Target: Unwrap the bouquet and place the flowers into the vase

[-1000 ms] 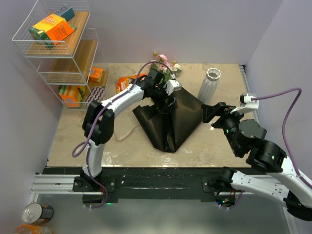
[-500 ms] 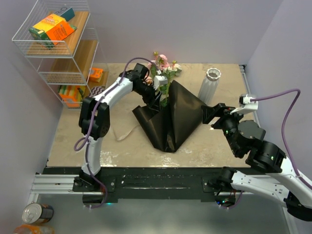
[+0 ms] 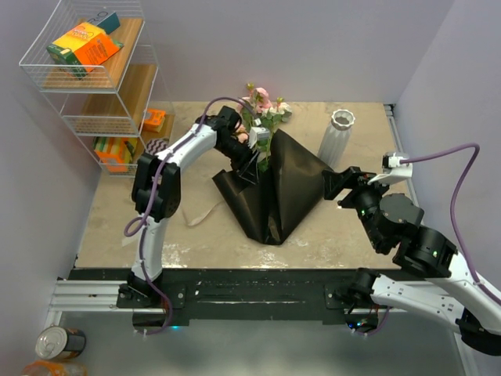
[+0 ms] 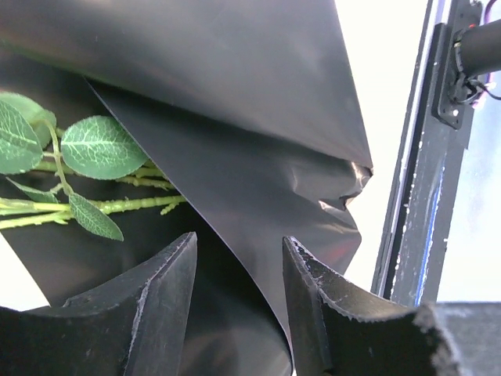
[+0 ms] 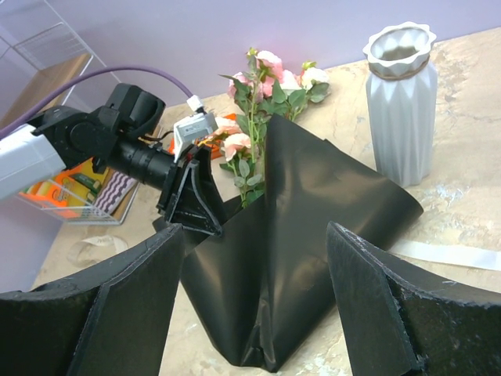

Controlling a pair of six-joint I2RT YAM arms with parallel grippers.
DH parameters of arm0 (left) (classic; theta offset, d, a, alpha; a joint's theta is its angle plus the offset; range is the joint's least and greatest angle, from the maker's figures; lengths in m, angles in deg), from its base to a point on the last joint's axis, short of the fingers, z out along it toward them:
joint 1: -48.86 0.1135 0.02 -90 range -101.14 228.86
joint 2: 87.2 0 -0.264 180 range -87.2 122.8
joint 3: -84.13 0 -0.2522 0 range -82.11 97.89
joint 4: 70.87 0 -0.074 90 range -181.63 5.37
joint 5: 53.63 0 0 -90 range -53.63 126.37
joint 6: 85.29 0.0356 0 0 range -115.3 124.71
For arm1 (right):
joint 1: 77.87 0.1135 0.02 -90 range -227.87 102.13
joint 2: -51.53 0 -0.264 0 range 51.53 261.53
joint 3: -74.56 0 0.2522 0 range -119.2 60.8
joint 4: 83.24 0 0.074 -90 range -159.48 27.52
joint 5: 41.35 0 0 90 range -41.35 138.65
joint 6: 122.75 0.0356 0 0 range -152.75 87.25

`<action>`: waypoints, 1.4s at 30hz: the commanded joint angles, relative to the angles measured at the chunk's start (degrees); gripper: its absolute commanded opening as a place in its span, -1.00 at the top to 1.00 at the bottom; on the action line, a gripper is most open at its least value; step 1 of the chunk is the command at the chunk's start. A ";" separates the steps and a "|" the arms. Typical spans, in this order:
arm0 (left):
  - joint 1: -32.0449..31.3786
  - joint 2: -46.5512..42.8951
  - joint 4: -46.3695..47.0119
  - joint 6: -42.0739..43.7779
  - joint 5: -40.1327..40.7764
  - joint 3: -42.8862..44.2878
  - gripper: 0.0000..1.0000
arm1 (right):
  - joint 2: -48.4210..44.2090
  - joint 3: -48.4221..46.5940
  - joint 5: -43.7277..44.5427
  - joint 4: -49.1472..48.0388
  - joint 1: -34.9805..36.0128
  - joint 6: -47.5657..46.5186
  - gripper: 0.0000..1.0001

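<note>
The black wrap (image 3: 286,192) lies half opened mid-table, one flap standing upright. Pink and white flowers (image 3: 264,104) stick out of its far end; their green stems (image 4: 102,205) rest inside on the paper. My left gripper (image 3: 252,162) is at the wrap's left side, open, with an edge of the black wrap (image 4: 235,78) running between its fingers (image 4: 156,313). The white ribbed vase (image 3: 337,135) stands upright to the right of the bouquet. My right gripper (image 3: 339,192) hovers open right of the wrap, holding nothing; in its own view the vase (image 5: 399,102) is at upper right.
A white ribbon (image 3: 205,213) lies left of the wrap, another strip (image 5: 446,254) near the vase. Orange packets (image 3: 200,135) sit behind the left arm. A wire shelf (image 3: 94,86) with boxes stands at the back left. A rail (image 3: 389,117) runs along the table's front edge.
My left gripper has drawn back leftward from the top of the wrap to its left side. The wrap's flap now stands upright, showing the stems. The right arm has hardly moved.
</note>
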 commanded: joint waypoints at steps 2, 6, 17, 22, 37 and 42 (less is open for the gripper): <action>-0.63 0.35 -0.24 -0.08 2.74 1.42 -0.05 | -0.87 0.11 -0.22 -1.35 0.07 0.71 -0.53; -1.15 -0.44 1.69 -0.87 5.12 0.54 -0.01 | -0.87 0.38 -0.40 -1.53 0.07 0.89 -0.52; -4.41 -0.36 -1.73 2.82 4.06 1.24 1.00 | -0.52 -0.06 -0.40 -1.53 0.16 1.06 -0.47; -3.97 -1.94 -1.56 2.20 8.89 4.93 1.00 | 0.00 -0.94 -0.49 -1.79 0.07 0.45 -0.47; -7.91 -15.19 -1.56 7.30 19.27 4.42 1.00 | 1.06 -2.34 -1.37 -3.64 0.07 -0.78 -0.47; -11.08 -23.36 0.29 9.40 19.63 -6.90 1.00 | 0.45 -4.54 -0.49 -2.76 0.07 -2.19 -0.47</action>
